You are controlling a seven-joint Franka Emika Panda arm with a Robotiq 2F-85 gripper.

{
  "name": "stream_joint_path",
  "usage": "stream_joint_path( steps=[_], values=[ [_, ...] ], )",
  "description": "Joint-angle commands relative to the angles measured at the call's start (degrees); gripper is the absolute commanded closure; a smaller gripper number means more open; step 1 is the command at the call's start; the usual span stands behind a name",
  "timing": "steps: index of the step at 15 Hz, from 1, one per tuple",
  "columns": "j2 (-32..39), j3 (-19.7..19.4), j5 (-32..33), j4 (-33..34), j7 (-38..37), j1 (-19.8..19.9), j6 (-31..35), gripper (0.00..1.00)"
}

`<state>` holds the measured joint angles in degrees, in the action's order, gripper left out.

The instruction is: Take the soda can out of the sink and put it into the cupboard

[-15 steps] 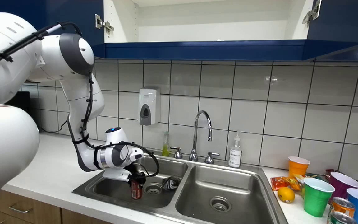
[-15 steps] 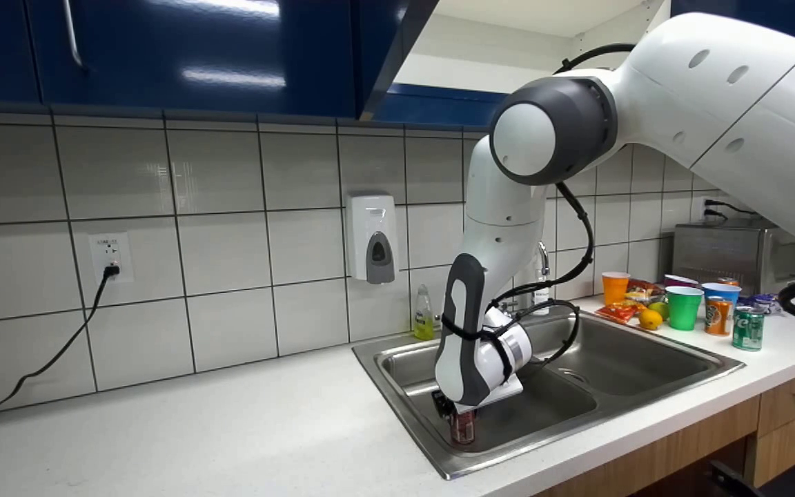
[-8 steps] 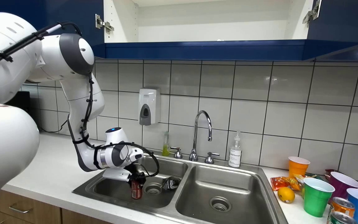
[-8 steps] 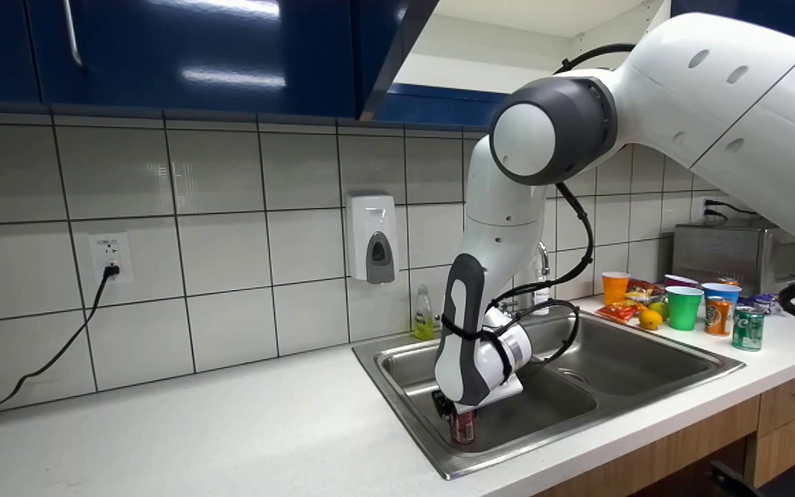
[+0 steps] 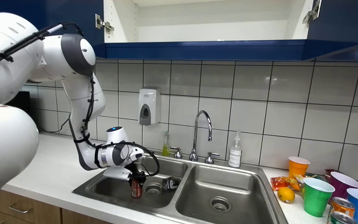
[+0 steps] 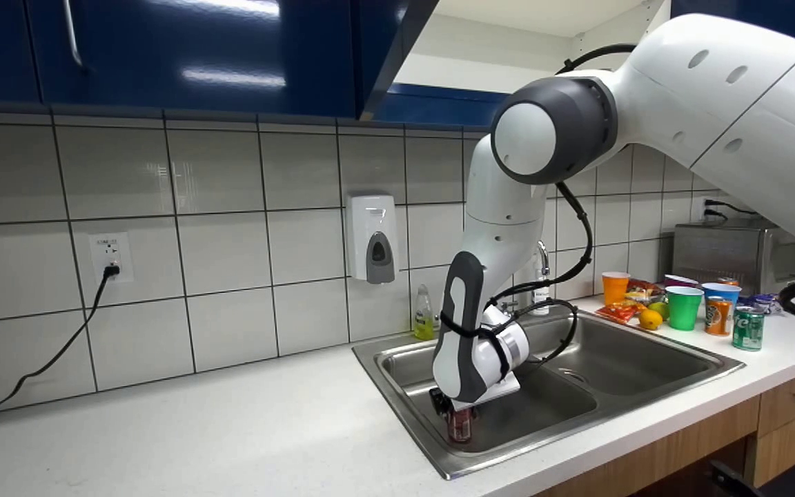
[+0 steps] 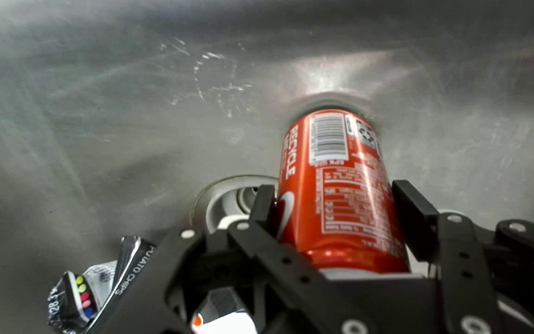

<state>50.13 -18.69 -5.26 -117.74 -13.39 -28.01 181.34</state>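
The soda can (image 7: 336, 195), red with barcode and print, is clasped between the two black fingers (image 7: 413, 213) in the wrist view. My gripper (image 7: 334, 208) is shut on it from both sides. Both exterior views show the can (image 5: 136, 189) hanging nearly upright below the gripper, in the left basin of the steel sink (image 5: 244, 199). Whether its base touches the basin floor I cannot tell. Overhead, the cupboard (image 5: 210, 49) has its blue doors swung wide and its white interior in sight. The can's top end is partly hidden by the gripper.
A crumpled potato chips bag (image 5: 171, 183) lies in the same basin beside the can. Behind stand the tall faucet (image 5: 195, 133), a white pump bottle (image 5: 235, 152) and a green soap bottle (image 6: 424, 314). Cups, snacks, fruit and an orange can (image 6: 718, 316) crowd the right counter.
In the last half second the arm and the can have shifted very slightly. The grip on the can looks unchanged.
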Motion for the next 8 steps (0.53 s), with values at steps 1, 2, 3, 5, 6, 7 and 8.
stream_joint_path(
  steps=[1,2,3,5,6,7,8],
  values=[
    [-3.2,2.6,1.0,0.1,2.3,3.5,-2.5,0.6],
    [-3.5,2.8,1.1,0.1,2.4,3.9,-2.5,0.6],
    [-4.0,3.2,1.3,0.0,2.9,4.4,-2.8,0.6],
    [-5.2,4.3,2.0,-0.1,3.9,5.8,-3.6,0.6],
    [-5.8,4.6,2.4,-0.1,4.3,6.3,-4.5,0.6],
    [-6.4,5.1,2.7,-0.3,4.7,6.9,-5.0,0.6],
    [-7.2,5.9,3.0,-0.4,5.2,7.9,-5.6,0.6]
  ],
)
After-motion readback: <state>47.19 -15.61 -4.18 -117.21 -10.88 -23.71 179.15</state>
